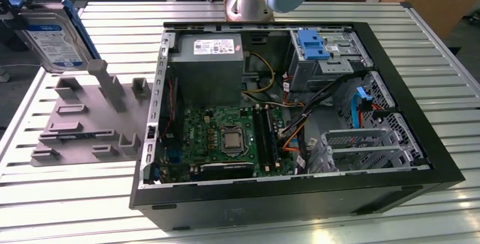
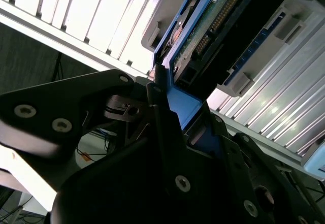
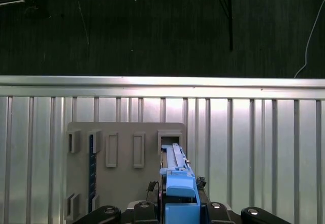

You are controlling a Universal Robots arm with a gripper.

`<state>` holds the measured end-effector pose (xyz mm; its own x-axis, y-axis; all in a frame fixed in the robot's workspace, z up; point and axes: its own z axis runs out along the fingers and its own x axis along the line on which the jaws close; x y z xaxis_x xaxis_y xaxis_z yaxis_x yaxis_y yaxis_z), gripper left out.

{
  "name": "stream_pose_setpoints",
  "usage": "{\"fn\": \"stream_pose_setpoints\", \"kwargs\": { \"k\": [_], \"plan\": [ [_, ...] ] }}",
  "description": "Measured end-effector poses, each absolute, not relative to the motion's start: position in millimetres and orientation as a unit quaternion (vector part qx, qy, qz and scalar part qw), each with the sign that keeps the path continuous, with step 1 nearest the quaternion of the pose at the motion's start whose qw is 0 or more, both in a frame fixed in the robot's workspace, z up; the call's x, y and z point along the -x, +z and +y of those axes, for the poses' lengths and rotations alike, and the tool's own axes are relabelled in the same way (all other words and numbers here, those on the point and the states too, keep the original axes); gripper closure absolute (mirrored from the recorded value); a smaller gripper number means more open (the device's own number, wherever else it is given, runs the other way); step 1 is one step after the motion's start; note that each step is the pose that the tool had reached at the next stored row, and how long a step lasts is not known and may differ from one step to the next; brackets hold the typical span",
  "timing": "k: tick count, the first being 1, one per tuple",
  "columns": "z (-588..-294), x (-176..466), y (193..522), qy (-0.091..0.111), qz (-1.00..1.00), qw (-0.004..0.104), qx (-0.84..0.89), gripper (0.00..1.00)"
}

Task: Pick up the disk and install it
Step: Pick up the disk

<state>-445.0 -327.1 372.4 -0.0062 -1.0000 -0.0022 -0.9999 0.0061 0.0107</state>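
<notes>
Bench with an open computer case, and the disk held up beside it.
At the exterior view's left a grey rack is laid on the bench; above it the disk is held upright, and its blue frame is clamped between the closed fingers.

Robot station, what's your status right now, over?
Fingers shut on disk. Disk held up over grey rack, outside the open computer case. Black cables cross inside the case.
</notes>
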Motion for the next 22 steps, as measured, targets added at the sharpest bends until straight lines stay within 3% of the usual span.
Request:
{"fn": "stream_pose_setpoints", "kwargs": {
  "k": [22],
  "plan": [
    [-327.2, 445.0, 379.4, -0.005, -0.709, 0.003, -0.705, 0.64]
  ]
}}
